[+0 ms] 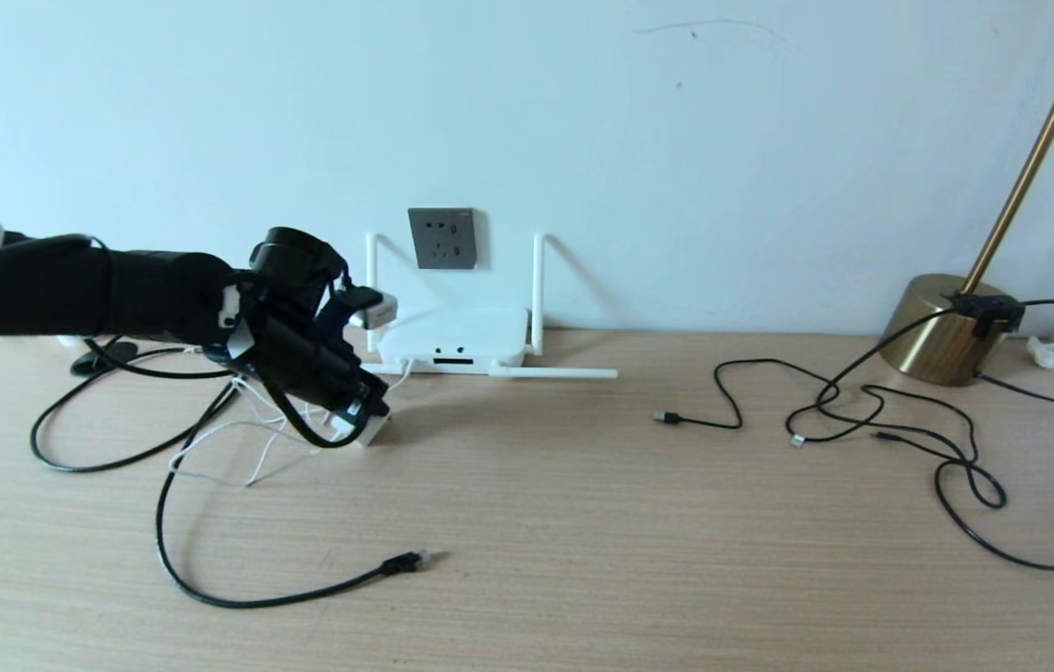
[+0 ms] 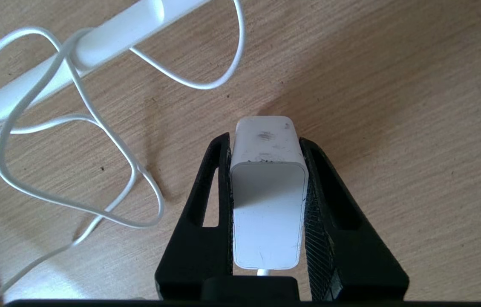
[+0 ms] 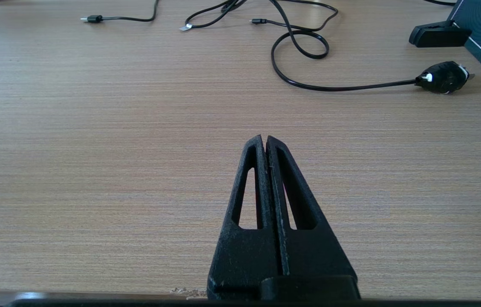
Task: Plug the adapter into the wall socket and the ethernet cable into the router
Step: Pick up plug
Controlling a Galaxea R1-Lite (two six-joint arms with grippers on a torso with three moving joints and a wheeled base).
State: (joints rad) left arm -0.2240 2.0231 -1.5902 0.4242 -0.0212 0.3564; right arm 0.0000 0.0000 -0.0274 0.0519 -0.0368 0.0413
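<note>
The adapter (image 2: 268,187) sits on the counter (image 1: 639,523) between the two black fingers (image 2: 206,200) of the left hand (image 1: 366,415), which press against both its flanks, so the hand is closed on it. In the head view this is left of centre, where only a white corner of the adapter (image 1: 377,431) peeps out beneath the hand. Its thin white cord (image 1: 237,448) loops loosely beside it; where it meets the adapter shows between the fingers.

Just behind, the router (image 1: 454,338) lies against the wall, two antennas upright and two flat on the counter; the arm hides its left edge. Above it, the wall socket (image 1: 442,238) is set in the pale wall (image 1: 676,140).

The ethernet cable (image 1: 209,579) curves across the lower left, its plug (image 1: 403,561) lying free, well apart from the router.

Towards the right lie thinner black cables (image 1: 863,411) and a brass lamp base (image 1: 942,329) whose pole is cut off at the upper right corner.

The right hand (image 3: 264,140), fingers pressed together and empty, hovers over bare wood-grain counter in its own wrist view.
</note>
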